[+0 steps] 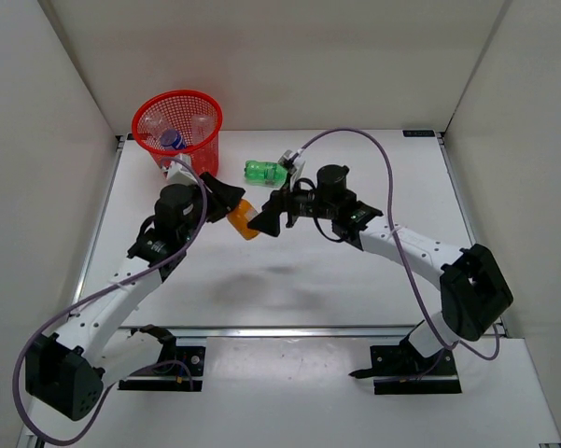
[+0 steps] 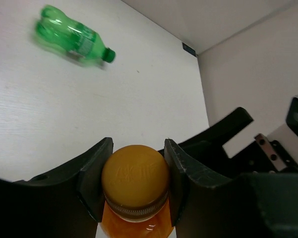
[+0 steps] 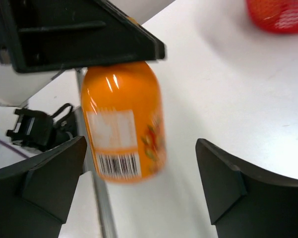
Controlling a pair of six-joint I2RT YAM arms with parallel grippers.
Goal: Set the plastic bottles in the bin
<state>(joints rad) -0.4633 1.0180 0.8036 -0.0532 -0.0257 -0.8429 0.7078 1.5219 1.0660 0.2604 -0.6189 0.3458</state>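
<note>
My left gripper (image 1: 233, 201) is shut on the cap end of an orange labelled bottle (image 1: 243, 219), which hangs above the table; its cap (image 2: 135, 174) sits between my fingers. The bottle also shows in the right wrist view (image 3: 123, 121). My right gripper (image 1: 269, 219) is open, its jaws wide apart either side of the bottle's base without touching it. A green bottle (image 1: 264, 171) lies on its side behind the grippers, also in the left wrist view (image 2: 72, 37). The red mesh bin (image 1: 178, 126) stands at the back left with a blue-labelled clear bottle (image 1: 173, 139) inside.
White walls enclose the table on three sides. The bin's edge shows at the top right of the right wrist view (image 3: 280, 15). Both arm bases sit at the near edge.
</note>
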